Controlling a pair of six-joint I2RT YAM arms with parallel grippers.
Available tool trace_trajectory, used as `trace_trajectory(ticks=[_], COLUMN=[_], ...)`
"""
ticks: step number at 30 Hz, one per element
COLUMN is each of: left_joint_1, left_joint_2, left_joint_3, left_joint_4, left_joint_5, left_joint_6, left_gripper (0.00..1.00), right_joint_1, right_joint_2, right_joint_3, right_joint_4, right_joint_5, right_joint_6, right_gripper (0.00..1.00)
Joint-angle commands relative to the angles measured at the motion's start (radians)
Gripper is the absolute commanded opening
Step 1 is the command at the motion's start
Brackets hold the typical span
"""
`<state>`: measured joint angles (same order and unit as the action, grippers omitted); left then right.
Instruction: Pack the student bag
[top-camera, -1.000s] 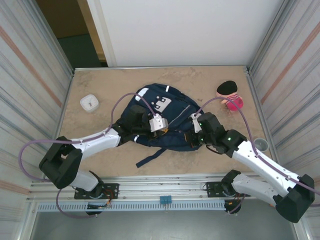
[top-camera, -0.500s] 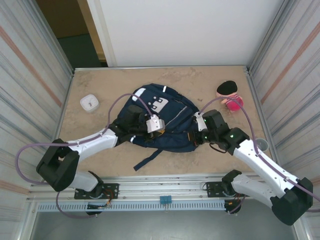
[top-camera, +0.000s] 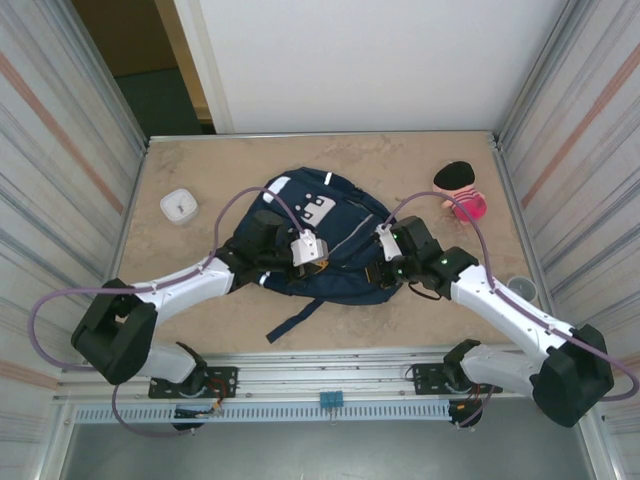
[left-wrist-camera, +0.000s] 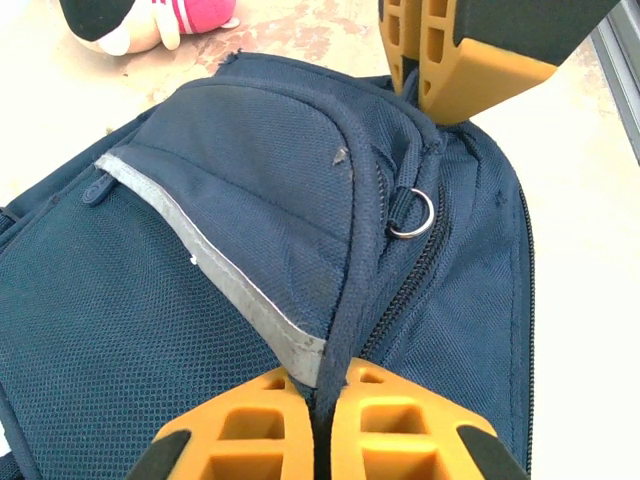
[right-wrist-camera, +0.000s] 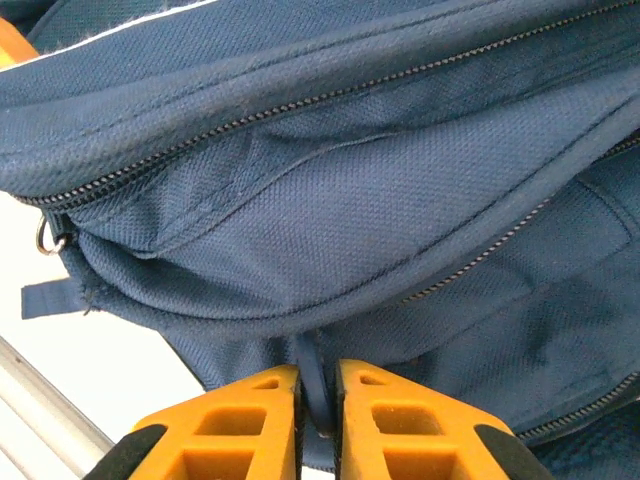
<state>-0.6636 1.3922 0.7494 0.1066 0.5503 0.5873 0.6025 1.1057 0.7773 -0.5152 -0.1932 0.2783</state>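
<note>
The woven navy backpack (top-camera: 350, 235) lies slumped between both grippers. The left gripper (left-wrist-camera: 330, 385) clamps tight on its ridged zipper seam; the right gripper (right-wrist-camera: 318, 390) pinches a thin fold of coarse fabric.

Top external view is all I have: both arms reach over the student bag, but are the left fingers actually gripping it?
Observer: Yes. In the left wrist view the left fingers are shut on a raised fold of the student bag.
Operator: And the right ones?
Observer: The right wrist view shows the right fingers close together, with a narrow strip of bag fabric between them.
Operator: Any zipper pull near them?
Observer: In the left wrist view, a small metal ring hangs by the zipper, between the two pairs of fingers.
</note>
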Motion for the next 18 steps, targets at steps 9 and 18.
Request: trace_trajectory(ticks=[9,18], left_joint_1=[-0.001,0.02], left_joint_2=[-0.096,-0.116], left_joint_3=[-0.008,-0.061], left_joint_4=[0.016,0.028], left_joint_5=[0.084,0.042], left_joint_6=[0.009,-0.004], left_gripper=[0.0,0.0], right_joint_1=[-0.015,-0.109], right_joint_2=[0.063,-0.022], right_joint_3=[0.011,-0.017], right_joint_4=[0.093,0.062], right_joint_5=[-0.051,0.047], right_joint_6=[-0.031,0.011], right_gripper=[0.24,0.0])
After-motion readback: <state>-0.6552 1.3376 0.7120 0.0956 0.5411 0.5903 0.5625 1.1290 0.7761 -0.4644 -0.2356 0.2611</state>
